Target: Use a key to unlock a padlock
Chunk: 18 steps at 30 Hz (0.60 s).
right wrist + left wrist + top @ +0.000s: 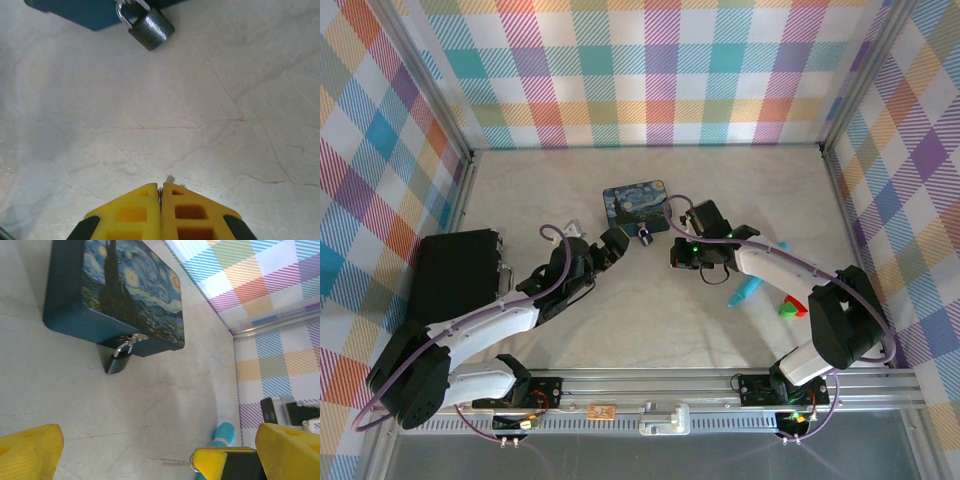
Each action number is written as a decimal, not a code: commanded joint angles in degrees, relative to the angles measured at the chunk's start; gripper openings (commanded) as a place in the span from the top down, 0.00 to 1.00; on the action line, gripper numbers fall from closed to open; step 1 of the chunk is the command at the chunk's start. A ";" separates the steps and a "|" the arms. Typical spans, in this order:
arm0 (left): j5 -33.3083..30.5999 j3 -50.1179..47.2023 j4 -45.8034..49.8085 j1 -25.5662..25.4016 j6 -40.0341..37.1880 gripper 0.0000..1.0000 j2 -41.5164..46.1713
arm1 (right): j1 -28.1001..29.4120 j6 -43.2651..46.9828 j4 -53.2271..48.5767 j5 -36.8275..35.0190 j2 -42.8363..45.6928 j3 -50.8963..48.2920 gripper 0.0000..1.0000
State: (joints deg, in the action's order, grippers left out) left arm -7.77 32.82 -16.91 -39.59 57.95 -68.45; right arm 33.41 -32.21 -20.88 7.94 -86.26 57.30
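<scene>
padlock (118,361) hangs on closed tin's (95,295) hasp (133,338), key (175,460) in right hand (161,190).

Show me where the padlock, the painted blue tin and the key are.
padlock (152,30): right wrist view, on its dark body.
blue tin (130,290): left wrist view, on its painted lid.
key (175,459): left wrist view, on its thin shaft.
</scene>
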 commanded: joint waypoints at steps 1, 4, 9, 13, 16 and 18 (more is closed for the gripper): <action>0.91 0.65 -4.88 -1.12 1.10 0.03 -1.33 | -0.45 -2.39 2.42 1.37 1.24 -0.36 1.00; 0.06 1.71 -3.60 -1.25 0.54 0.02 -1.26 | -0.45 -3.68 2.95 2.07 -0.57 -2.65 1.00; -2.67 3.36 1.16 -1.23 -1.07 0.01 -0.02 | -0.45 -5.94 7.05 4.44 -3.53 -7.79 1.00; -3.79 3.81 3.12 -1.22 -1.73 0.01 0.72 | -0.37 -5.13 6.34 4.12 -5.26 -9.42 1.00; -4.35 4.05 4.10 -1.23 -1.96 0.00 0.94 | -0.37 -3.72 3.21 1.50 -5.67 -9.91 1.00; -4.54 4.16 4.33 -1.23 -2.06 0.00 0.94 | -0.36 -2.58 0.51 -1.69 -5.12 -10.01 0.93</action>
State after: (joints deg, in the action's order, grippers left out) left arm -10.81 35.20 -14.33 -40.38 57.19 -68.77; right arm 33.28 -36.60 -14.66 11.09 -90.59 48.73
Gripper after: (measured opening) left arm 0.996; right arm 0.066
